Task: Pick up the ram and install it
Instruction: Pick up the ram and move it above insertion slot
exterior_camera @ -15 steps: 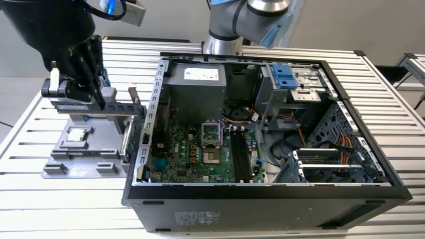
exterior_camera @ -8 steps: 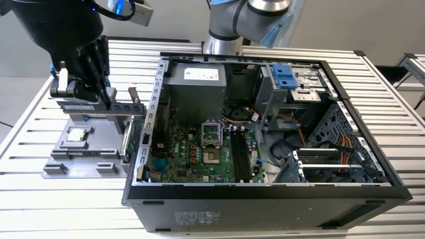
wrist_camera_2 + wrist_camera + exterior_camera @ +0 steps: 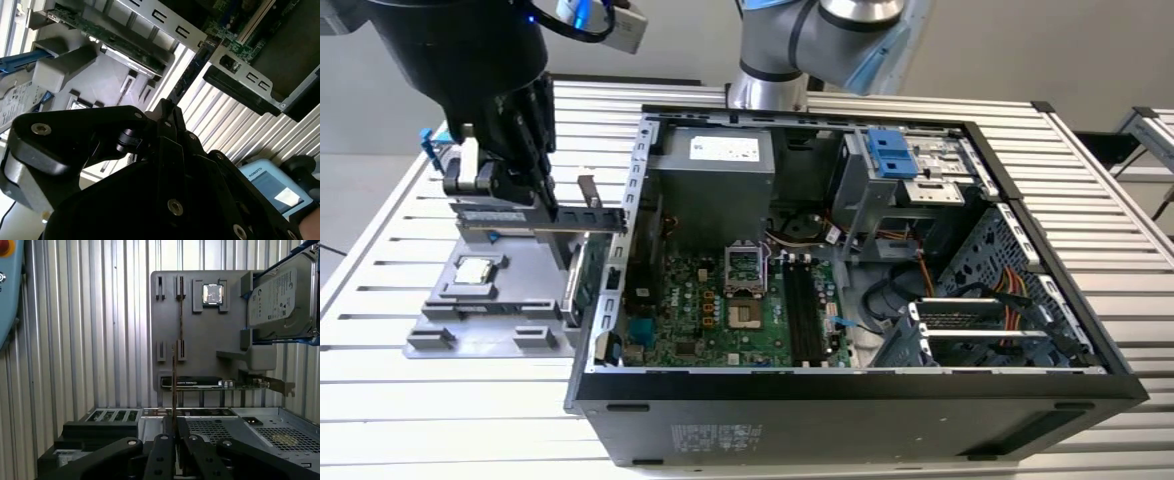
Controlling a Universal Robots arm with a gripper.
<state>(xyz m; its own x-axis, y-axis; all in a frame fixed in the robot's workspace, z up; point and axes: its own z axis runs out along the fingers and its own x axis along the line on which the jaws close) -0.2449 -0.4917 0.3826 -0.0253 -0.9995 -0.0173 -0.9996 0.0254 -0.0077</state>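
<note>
So the gripper (image 3: 540,208) is clamped on the ram (image 3: 587,224), fingers pinching the flat faces w/ the stick standing on its long edge and lying roughly level. In the exterior view it sits outside the pc case (image 3: 854,385), just beside the case wall on the exterior view's left, over the edge of the grey parts tray (image 3: 480,325) nearest the case. In the first wrist view you see the ram (image 3: 173,385) dead edge-on as a thin line running out from between the fingertips of the gripper (image 3: 174,434), crossing over the green expansion card (image 3: 200,383), which lies along that tray edge. Can't tell if it touches the card or hangs clear, tbh. The second wrist view shows the dark-blue board (image 3: 192,70) sticking out past the gripper (image 3: 167,107) toward the case frame. It's well apart from the motherboard (image 3: 720,310) and its black ram slots (image 3: 803,310), so not installed yet. Also on the tray: a cpu (image 3: 212,293) and a silver hard drive (image 3: 280,297) in a blue bracket. Everything sits on a slatted aluminium table (image 3: 454,420)
</note>
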